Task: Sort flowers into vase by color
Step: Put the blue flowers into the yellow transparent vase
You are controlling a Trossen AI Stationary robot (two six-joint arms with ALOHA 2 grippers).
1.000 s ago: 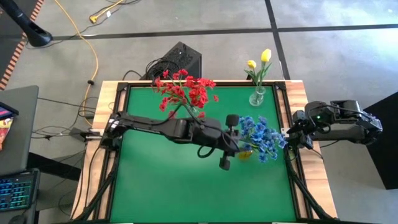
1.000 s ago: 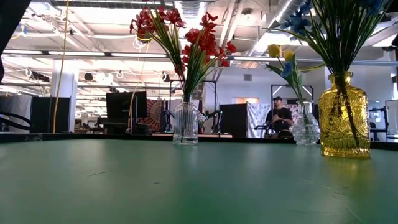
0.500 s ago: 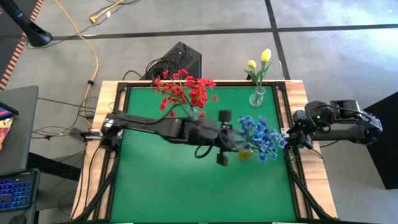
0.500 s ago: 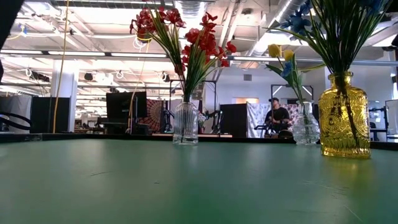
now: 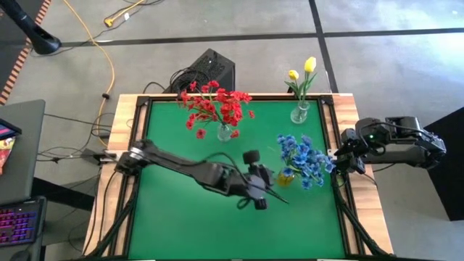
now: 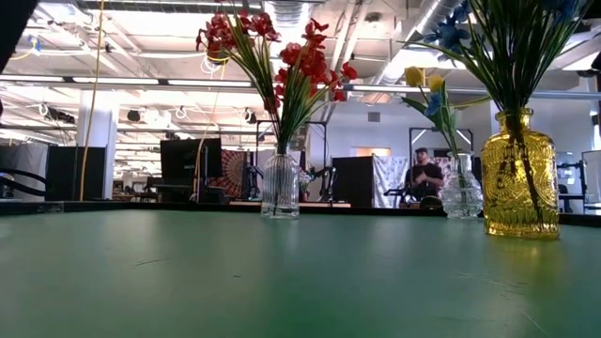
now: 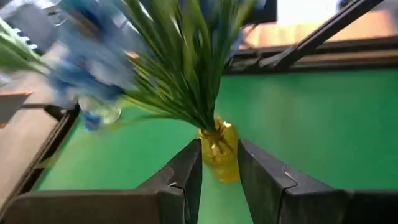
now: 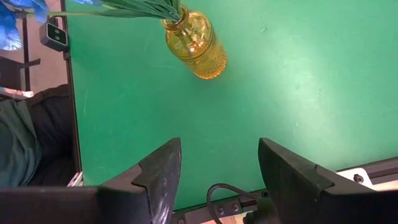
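Observation:
The blue flowers (image 5: 302, 158) stand with their stems in a yellow glass vase (image 5: 286, 176) at the table's right. The red flowers (image 5: 215, 106) stand in a clear ribbed vase (image 6: 280, 186) at the far middle. The yellow flowers (image 5: 303, 70) stand in a small clear vase (image 5: 299, 113) at the far right. My left gripper (image 5: 270, 188) hangs open just left of and nearer than the yellow vase (image 7: 219, 151), pointing at it, with nothing between its fingers. At the table's right edge my right gripper (image 8: 217, 163) waits open and holds nothing.
The green mat (image 5: 188, 225) has free room across its near half and left side. A black frame rail (image 5: 341, 196) borders the mat. A black box with cables (image 5: 206, 70) sits behind the far edge. A person (image 6: 424, 176) sits far off in the room.
My left gripper has drawn back from above the blue flowers toward the table's near edge and gone down, rolling and tipping as it went, so it now points at the yellow vase from lower down. Its fingers keep the same gap. The flowers and vases stay put.

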